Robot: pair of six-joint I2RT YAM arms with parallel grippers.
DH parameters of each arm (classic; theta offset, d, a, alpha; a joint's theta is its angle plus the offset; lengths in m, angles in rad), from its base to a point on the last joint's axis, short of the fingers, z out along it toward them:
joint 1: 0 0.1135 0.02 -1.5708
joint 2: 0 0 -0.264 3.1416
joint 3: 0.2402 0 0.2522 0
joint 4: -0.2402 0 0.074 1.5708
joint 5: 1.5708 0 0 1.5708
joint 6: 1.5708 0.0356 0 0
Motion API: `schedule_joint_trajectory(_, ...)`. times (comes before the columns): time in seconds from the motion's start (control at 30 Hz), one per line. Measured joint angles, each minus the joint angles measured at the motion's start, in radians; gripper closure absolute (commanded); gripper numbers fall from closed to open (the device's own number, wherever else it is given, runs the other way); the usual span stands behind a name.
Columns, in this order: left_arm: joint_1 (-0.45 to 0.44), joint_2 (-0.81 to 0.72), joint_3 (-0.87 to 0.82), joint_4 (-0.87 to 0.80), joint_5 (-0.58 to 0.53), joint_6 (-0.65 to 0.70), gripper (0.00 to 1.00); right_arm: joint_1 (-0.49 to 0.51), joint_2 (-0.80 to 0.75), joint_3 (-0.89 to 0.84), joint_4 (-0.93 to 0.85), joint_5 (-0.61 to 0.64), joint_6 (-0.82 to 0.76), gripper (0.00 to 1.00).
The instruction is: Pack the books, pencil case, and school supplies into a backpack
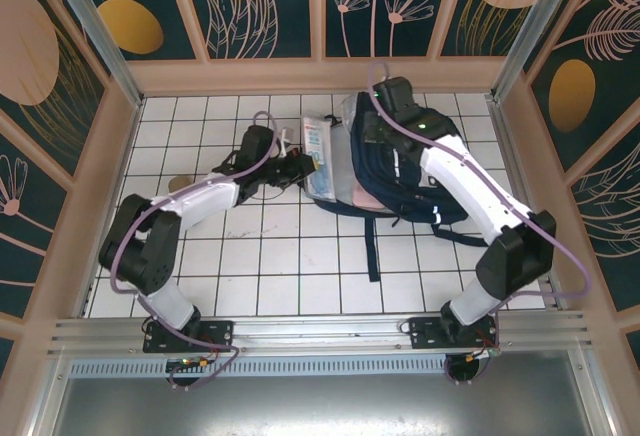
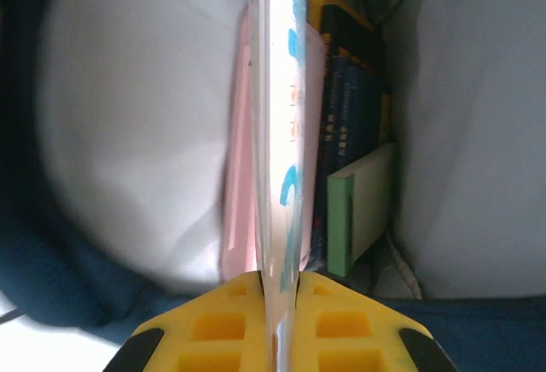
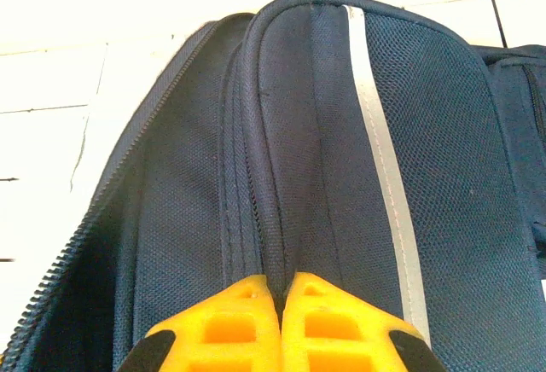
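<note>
The navy backpack (image 1: 405, 181) lies on the tiled table with its mouth open to the left. My left gripper (image 1: 303, 164) is at that mouth, shut on the clear plastic packet (image 1: 318, 156). In the left wrist view the packet (image 2: 277, 133) stands edge-on between my yellow fingers (image 2: 350, 329), reaching into the pale lining. To the packet's right inside stand the books (image 2: 345, 116) and the pale green notepad (image 2: 363, 210). A pink thing (image 2: 235, 176), likely the pencil case, sits to its left. My right gripper (image 3: 281, 282) is shut on a fold of backpack (image 3: 324, 133) fabric by the zipper.
A dark strap (image 1: 372, 246) trails from the backpack toward the near edge. Low walls (image 1: 320, 74) ring the table on the far, left and right sides. Bare white tiles (image 1: 270, 266) lie in front of the backpack between the two arms.
</note>
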Motion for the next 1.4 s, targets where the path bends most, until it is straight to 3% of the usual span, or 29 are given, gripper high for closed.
schedule_joint_trajectory(0.17,-0.074,0.148,0.132,0.022,0.000,-0.019,0.91,-0.062,-0.062,-0.034,0.015,-0.090,0.011,1.00)
schedule_joint_trajectory(0.47,-0.162,0.380,0.359,0.024,-0.001,-0.037,0.89,-0.084,-0.083,-0.079,0.047,-0.156,0.033,1.00)
schedule_joint_trajectory(0.6,-0.183,0.411,0.394,0.000,-0.011,-0.039,0.74,-0.090,-0.087,-0.084,0.050,-0.164,0.036,1.00)
schedule_joint_trajectory(0.77,-0.191,0.412,0.394,-0.041,-0.027,-0.024,0.39,-0.101,-0.101,-0.100,0.062,-0.183,0.038,1.00)
schedule_joint_trajectory(1.2,-0.188,0.275,0.393,-0.196,-0.143,0.055,0.03,-0.110,-0.101,-0.113,0.084,-0.219,0.052,1.00)
schedule_joint_trajectory(1.4,-0.139,0.124,0.309,-0.282,-0.264,0.085,0.02,-0.114,-0.101,-0.114,0.085,-0.240,0.051,1.00)
